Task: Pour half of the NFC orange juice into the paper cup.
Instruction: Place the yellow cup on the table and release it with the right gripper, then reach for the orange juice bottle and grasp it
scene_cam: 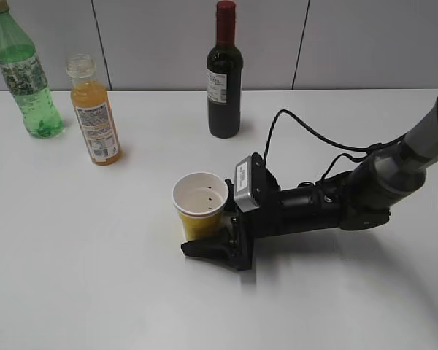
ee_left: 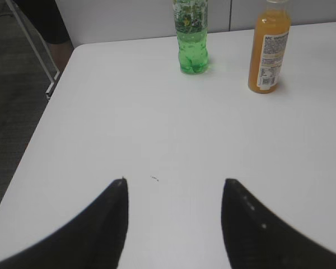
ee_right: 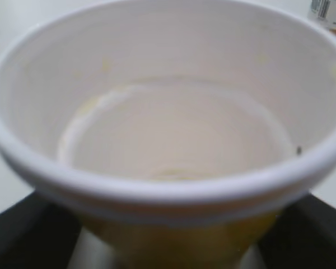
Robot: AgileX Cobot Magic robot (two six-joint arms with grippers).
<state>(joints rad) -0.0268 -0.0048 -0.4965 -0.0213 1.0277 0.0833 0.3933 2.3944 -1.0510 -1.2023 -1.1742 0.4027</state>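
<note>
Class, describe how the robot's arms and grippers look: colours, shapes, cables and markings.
The right arm is a grey tube ending in a black wrist, with black cables looping above it. A grey box with a white label sits near the right gripper, whose fingers are black and tapered. The left gripper shows two black, pointed fingers.

I'm working over a plain white table (scene_cam: 95, 277). Standing on it: green soda bottle (scene_cam: 25, 80) far left, NFC orange juice (scene_cam: 93, 113) just beside it, dark wine bottle (scene_cam: 224, 73) further back (all upright), and the paper cup (scene_cam: 199, 208) nearer the front.
</note>
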